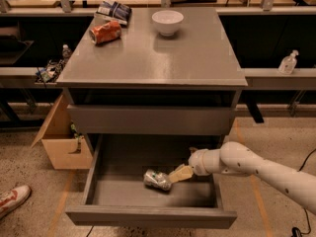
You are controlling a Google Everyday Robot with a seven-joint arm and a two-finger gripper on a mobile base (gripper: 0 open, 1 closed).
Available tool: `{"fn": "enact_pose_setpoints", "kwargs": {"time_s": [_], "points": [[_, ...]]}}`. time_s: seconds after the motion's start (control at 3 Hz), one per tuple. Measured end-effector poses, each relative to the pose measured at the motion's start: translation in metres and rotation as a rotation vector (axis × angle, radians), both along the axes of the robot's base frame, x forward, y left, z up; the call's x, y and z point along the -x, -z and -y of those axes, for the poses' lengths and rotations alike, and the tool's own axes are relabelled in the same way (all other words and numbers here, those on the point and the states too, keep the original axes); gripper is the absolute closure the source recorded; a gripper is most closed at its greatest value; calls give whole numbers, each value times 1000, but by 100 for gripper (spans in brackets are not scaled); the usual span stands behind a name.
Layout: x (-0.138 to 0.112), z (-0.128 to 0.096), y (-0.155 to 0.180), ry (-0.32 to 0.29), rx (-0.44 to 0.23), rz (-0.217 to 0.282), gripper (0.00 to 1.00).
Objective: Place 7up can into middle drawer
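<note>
The 7up can [157, 179] lies on its side in the open middle drawer [148, 216], pulled out below the front edge of the bench [158, 58]. The gripper [177, 174] sits at the can's right end, touching or just beside it. It is fully open, and does not grip the can.

A white bowl [167, 21] sits on the grey cabinet top [158, 58], near the back. To its left an orange-red can [105, 32] lies on its side. Just behind that can is a dark blue snack bag [114, 11]. The upper drawer front [150, 120] under the top is closed. A brown cardboard box [61, 144] stands open on the floor, just beside the cabinet on the left. A white and red shoe [12, 200] pokes in at the bottom left corner. A clear pump bottle [287, 63] stands on the low shelf at the right. The speckled floor [39, 216] has orange lines on it.
</note>
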State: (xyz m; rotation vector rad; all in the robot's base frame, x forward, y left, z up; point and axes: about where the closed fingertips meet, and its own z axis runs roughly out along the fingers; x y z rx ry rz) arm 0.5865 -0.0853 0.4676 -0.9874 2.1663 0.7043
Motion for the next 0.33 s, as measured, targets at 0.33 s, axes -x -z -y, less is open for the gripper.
{"fn": "enact_pose_setpoints", "kwargs": {"time_s": [0.33], "points": [[3, 58, -27, 89, -17, 46, 0]]}}
